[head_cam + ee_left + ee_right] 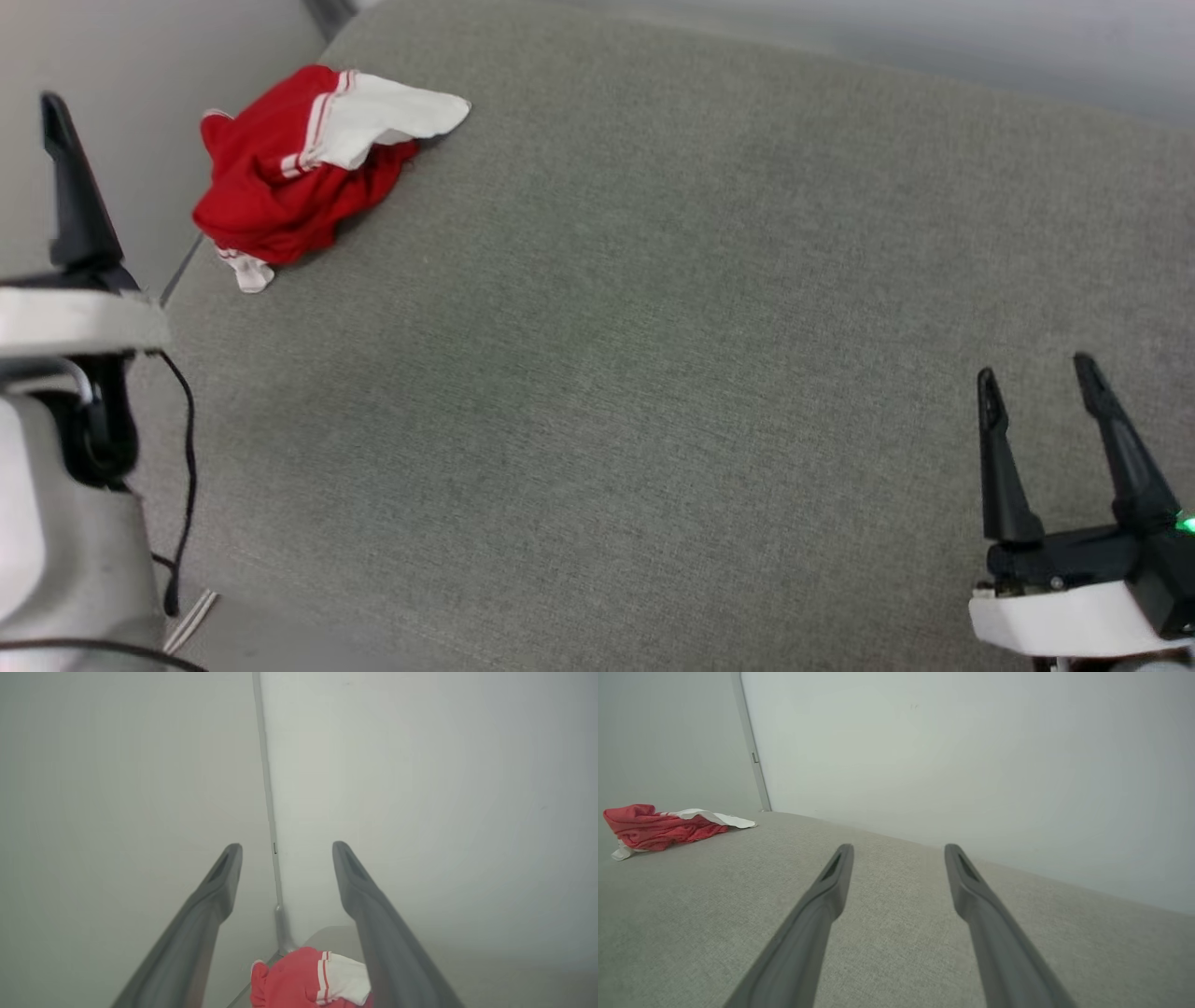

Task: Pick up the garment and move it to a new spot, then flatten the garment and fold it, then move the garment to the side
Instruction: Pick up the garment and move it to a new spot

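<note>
Garment: a red shirt (280, 187) with white sleeves and red-and-white striped trim, crumpled in a heap at the far left corner of the grey cushion (653, 373).
Garment edges: one white sleeve points to the right, and a small white piece sticks out on the near side, at the left edge.
Garment and left gripper: the left gripper (287, 851) is raised near the cushion's left edge. In the left wrist view the shirt shows low down between its two fingers, apart from both.
Left gripper: fingers spread wide, holding nothing and touching nothing.
Garment and right gripper: the right gripper (1036, 373) is over the near right part of the cushion, well apart from the shirt, which lies far off toward the opposite corner.
Right gripper: fingers spread wide, with nothing between them. The tips do not touch the fabric below.
Background: a pale wall (971, 742) behind the cushion's far edge.
Cable: a black cable (187, 420) hangs beside the left arm, at the cushion's left edge.
</note>
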Controlling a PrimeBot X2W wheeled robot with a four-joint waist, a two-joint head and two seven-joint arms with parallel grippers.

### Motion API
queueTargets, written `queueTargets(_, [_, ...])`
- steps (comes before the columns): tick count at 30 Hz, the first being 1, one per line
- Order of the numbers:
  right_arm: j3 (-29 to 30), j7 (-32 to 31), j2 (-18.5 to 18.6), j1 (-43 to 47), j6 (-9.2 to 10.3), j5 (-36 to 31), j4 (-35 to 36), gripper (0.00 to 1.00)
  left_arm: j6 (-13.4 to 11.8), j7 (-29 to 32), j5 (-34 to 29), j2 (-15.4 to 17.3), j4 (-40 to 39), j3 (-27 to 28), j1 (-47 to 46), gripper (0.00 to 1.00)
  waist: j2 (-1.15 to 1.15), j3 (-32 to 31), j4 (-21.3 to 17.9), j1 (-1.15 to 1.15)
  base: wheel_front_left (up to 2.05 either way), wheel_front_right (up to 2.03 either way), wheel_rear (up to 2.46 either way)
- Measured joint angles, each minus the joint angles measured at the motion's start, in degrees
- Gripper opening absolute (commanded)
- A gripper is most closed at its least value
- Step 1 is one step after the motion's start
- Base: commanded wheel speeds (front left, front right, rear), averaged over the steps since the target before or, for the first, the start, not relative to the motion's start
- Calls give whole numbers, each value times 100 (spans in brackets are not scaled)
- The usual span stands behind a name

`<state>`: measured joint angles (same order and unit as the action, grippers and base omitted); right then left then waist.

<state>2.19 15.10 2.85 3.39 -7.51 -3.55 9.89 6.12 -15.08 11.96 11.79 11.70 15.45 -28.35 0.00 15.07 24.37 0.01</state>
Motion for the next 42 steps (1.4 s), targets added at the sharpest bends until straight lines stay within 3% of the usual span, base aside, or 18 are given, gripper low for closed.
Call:
queueTargets(6, [11,0,-1,-402,0,-315,546,100,88,0,365,336,600,213,-1228,100,0,748,-190,0,0,0,0])
queueTargets(14, [55,-1,-1,-680,0,-604,1159,100,121,142,987,1367,2029,-66,-2585,100,0,1637,-370,1,0,0,0])
queueTargets(21, [60,-1,0,-761,1,-722,1482,100,127,1260,2105,2168,2815,-1138,-3034,100,0,2134,-460,1,0,0,0])
queueTargets(30, [-135,-1,-1,-932,1,-891,1818,100,127,3227,3963,2911,2819,-2555,-3125,100,0,2506,-416,0,0,0,0])
queueTargets(35, [-272,0,1,-1027,0,-925,1993,100,127,4152,4800,3116,2855,-2934,-3130,100,0,2655,-453,0,0,0,0])
queueTargets(42, [-453,-1,3,-1052,1,-1009,2197,100,127,4781,5422,3101,3142,-3214,-3117,100,0,2804,-600,0,0,0,0])
